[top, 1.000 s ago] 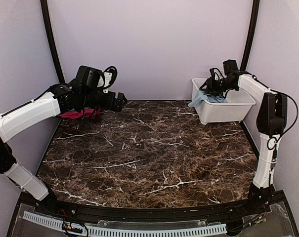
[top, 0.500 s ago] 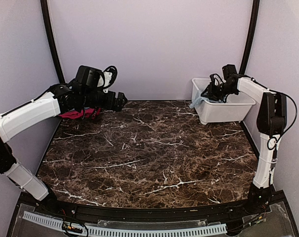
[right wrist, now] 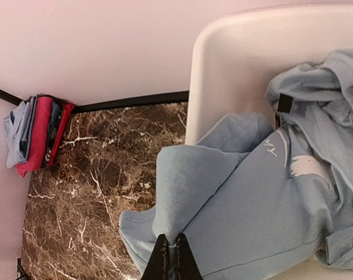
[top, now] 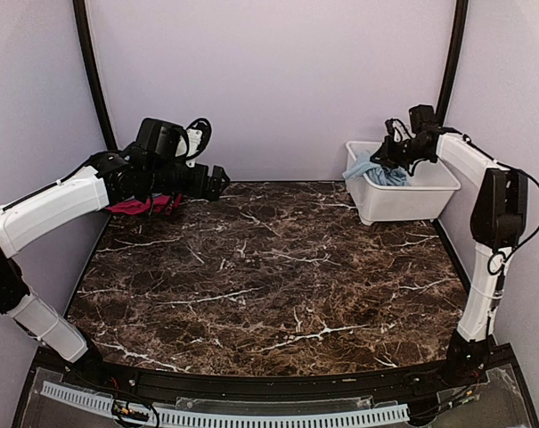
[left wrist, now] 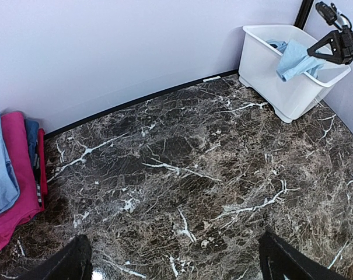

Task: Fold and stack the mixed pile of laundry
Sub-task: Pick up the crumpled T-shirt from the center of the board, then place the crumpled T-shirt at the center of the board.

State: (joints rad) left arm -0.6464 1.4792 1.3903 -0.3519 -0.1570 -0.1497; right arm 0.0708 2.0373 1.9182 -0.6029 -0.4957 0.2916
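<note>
My right gripper (top: 396,157) is shut on a pale blue tee with white print (right wrist: 264,192) and holds it lifted over the near-left rim of the white tub (top: 403,203); part of the tee hangs over the rim (top: 365,169). More pale blue garments (right wrist: 334,105) lie inside the tub. A folded stack of pale blue, magenta-pink and dark pieces (left wrist: 16,169) lies at the far left by the wall, also seen in the top view (top: 140,206) and the right wrist view (right wrist: 36,131). My left gripper (top: 217,181) is open and empty, hovering right of that stack.
The dark marble table (top: 269,276) spreads between the stack and the tub. The back wall (top: 269,89) runs close behind both. The tub also shows in the left wrist view (left wrist: 281,87) at the far right corner.
My right gripper has risen and moved slightly to the right, lifting the pale blue tee higher out of the tub. The left arm has not moved.
</note>
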